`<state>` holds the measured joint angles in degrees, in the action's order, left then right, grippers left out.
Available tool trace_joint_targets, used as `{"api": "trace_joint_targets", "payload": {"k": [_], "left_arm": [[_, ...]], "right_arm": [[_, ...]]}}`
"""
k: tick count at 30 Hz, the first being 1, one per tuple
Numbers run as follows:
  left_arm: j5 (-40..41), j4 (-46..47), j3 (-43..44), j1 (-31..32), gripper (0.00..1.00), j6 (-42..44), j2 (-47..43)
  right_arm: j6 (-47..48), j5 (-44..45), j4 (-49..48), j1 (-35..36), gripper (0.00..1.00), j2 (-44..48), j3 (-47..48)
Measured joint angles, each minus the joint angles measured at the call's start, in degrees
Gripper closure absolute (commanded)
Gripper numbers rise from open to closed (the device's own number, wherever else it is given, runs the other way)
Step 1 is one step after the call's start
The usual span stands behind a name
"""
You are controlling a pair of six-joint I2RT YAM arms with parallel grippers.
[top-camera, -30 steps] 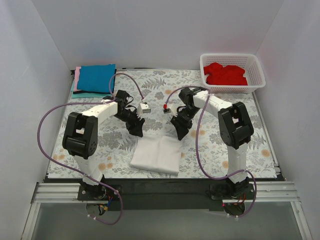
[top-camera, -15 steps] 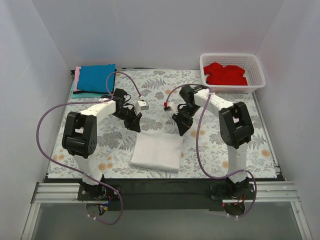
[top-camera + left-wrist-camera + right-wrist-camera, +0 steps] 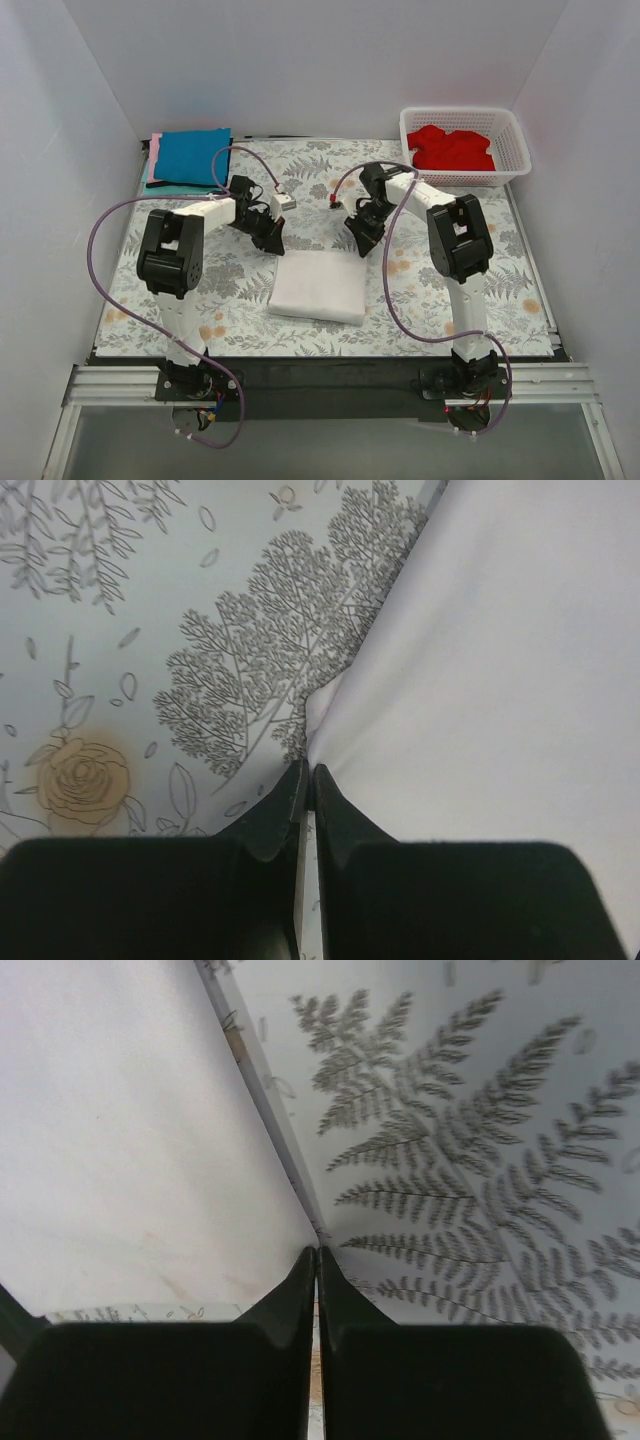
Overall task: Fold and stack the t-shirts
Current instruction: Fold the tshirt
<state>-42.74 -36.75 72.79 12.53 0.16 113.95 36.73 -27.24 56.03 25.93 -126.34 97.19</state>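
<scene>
Five t-shirts in view, one of each colour; two arms; one basket; one table cloth

Item 1, white t-shirt (image 3: 318, 287): count one; lies as a folded rectangle on the floral table cloth (image 3: 505, 275), at the middle, between the two arms; held at its two far corners

Item 2, blue t-shirt (image 3: 192, 155): count one; folded flat at the far-left corner of the table, on top of item 3

Item 3, pink t-shirt (image 3: 152, 168): count one; only a narrow edge shows beneath the blue one's left side

Item 4, red t-shirt (image 3: 450, 148): count one; bunched, unfolded, inside the white lattice basket (image 3: 512, 174) at the far right

Item 5, teal t-shirt: count one; only a narrow edge shows beneath the blue one's near side

Left gripper (image 3: 305, 772): fingers pressed together, pinching the white shirt's far-left corner, the cloth puckered at the tips

Right gripper (image 3: 317, 1252): fingers pressed together on the white shirt's far-right corner, where its edge runs in

Progress, as judged: about halfway; blue, pink and teal folded and stacked; white folded but not yet on the stack, well apart from it; red untouched in the basket, with folding and stacking both left
</scene>
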Motion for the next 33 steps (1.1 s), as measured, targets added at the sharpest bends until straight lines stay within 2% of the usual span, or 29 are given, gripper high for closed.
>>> {"api": "trace_joint_targets", "payload": {"k": [7,8,9,11,12,13,14,16,17,18,19,21,27,30,33], "left_arm": [[2.3,7.1,2.6,0.0,1.0,-5.6,1.9],[2.8,7.7,3.1,0.0,0.96,-6.3,2.2],[3.3,8.4,3.5,0.0,0.81,-7.1,2.5],[4.5,10.3,4.4,-0.2,0.68,-9.5,3.0],[5.5,11.4,4.7,-0.3,0.55,-10.7,3.0],[5.9,12.5,4.9,-0.5,0.49,-12.3,2.9],[6.3,13.5,4.9,-0.8,0.35,-13.9,2.8],[6.7,14.5,4.8,-1.7,0.33,-17.3,2.1],[6.7,14.8,4.4,-2.0,0.31,-19.1,1.2],[6.4,15.1,3.5,-2.3,0.28,-20.9,-0.4],[6.0,15.1,2.8,-2.6,0.21,-22.3,-2.1],[4.4,14.9,0.7,-3.0,0.2,-27.1,-7.6],[-5.1,18.6,-6.6,0.5,0.18,-45.4,-25.9],[-8.8,21.3,-11.2,6.2,0.18,-53.6,-27.5],[-11.2,23.8,-17.1,11.0,0.17,-60.4,-24.3]], "right_arm": [[-3.2,3.9,-5.8,-1.9,0.99,-0.1,2.1],[-3.5,4.8,-6.6,-2.0,0.99,-0.2,2.8],[-3.7,5.6,-7.2,-2.0,0.93,-0.3,3.8],[-4.9,6.6,-8.1,-2.2,0.7,-0.9,6.6],[-5.6,6.8,-8.7,-2.3,0.58,-0.9,7.8],[-6.2,6.7,-9.3,-2.5,0.53,-0.9,8.6],[-6.6,6.0,-10.0,-2.6,0.4,-0.5,9.2],[-8.0,4.8,-10.4,-3.2,0.29,0.7,9.0],[-8.6,3.8,-10.4,-3.6,0.28,1.8,8.7],[-9.2,2.6,-10.8,-4.0,0.22,3.6,7.7],[-9.9,1.5,-10.8,-4.3,0.16,5.7,6.5],[-11.5,-1.6,-11.2,-4.9,0.02,11.4,3.0],[-18.3,-14.4,-11.7,-4.8,0.02,24.7,-6.6],[-22.9,-21.2,-12.6,-3.4,0.02,24.6,-11.3],[-27.4,-24.9,-14.2,-1.4,0.02,22.5,-16.7]]}}
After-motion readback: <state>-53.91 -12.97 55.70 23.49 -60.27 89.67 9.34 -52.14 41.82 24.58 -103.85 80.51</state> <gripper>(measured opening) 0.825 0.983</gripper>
